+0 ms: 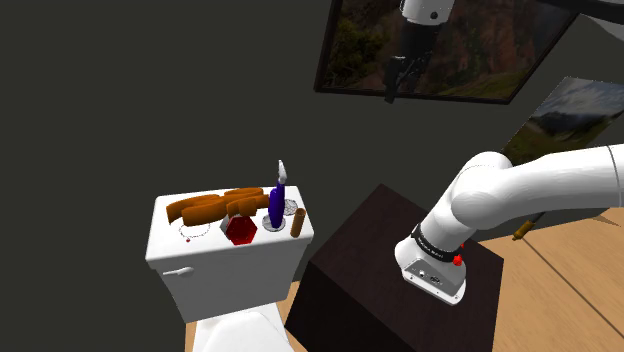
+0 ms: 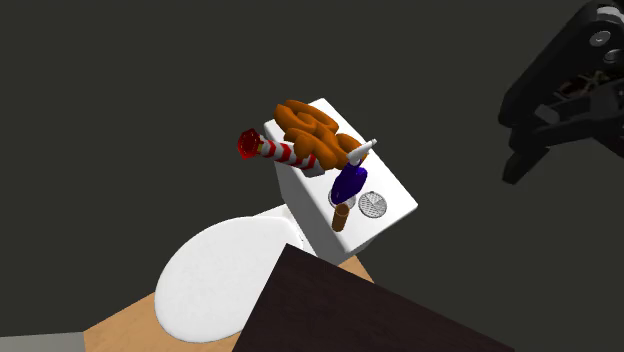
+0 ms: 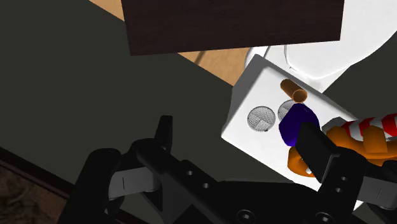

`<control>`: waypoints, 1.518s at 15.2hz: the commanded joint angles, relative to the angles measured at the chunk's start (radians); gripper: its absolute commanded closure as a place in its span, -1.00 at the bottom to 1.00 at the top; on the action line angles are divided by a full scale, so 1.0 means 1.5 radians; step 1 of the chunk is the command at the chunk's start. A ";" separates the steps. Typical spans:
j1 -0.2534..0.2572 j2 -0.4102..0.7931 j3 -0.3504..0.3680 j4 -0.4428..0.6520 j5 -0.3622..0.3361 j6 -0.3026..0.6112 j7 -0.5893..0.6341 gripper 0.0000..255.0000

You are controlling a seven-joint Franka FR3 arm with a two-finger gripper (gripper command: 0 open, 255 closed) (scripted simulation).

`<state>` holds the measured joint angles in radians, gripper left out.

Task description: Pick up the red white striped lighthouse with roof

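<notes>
1. The shoulder camera sits beside and a little behind my stand (image 1: 365, 270), fairly near. It looks down and leftward over the toilet tank (image 1: 225, 265).
2. The second exterior camera looks steeply down on the tank, noticeably rolled, with my claw (image 2: 515, 148) close at its right edge.
3. My wrist camera looks along the claw, down at the tank from well above.
4. All three share the tank and stand.

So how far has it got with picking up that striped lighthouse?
Nothing looks done yet. The lighthouse lies on its side on the toilet tank lid, untouched. In hand: the tool hangs open, well clear of the tank, holding nothing. Left: descend, close on the lighthouse, lift.
</notes>
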<state>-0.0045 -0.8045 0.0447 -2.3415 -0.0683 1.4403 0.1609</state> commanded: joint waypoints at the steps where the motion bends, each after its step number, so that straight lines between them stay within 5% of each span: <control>1: 0.000 0.000 0.000 0.000 0.000 0.000 0.000 -1.00; 12: 0.050 0.082 0.124 -0.076 0.111 0.169 0.138 -1.00; 23: 0.079 0.269 0.256 -0.052 0.165 0.355 0.272 -1.00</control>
<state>0.1114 -0.4289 0.4112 -2.4247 0.1768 1.9456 0.5506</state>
